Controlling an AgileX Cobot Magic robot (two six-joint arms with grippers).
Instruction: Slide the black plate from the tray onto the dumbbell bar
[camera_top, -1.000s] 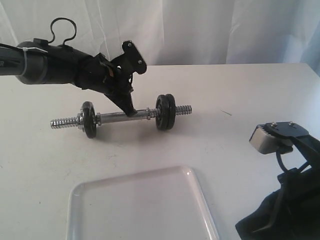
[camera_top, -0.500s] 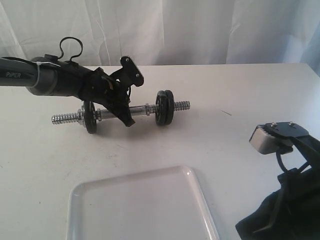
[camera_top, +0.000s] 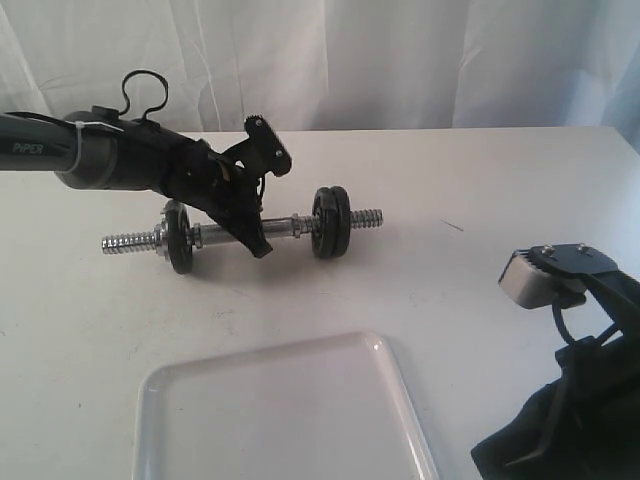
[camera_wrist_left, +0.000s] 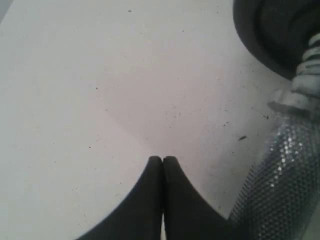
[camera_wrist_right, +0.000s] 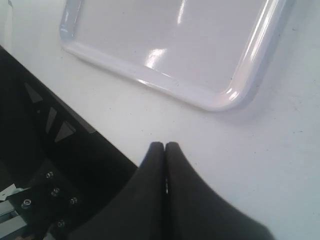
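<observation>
While the black plate (camera_top: 180, 237), as best I can tell, stands threaded on the dumbbell bar (camera_top: 285, 227) near its left end, two more black discs (camera_top: 330, 222) sit together near its right. My left fingers (camera_top: 262, 248) are clenched empty beside the bar's grip. My right fingers (camera_wrist_right: 165, 145), clenched empty too, hang over the worktop (camera_top: 500, 180) near the tray (camera_top: 160, 385).
</observation>
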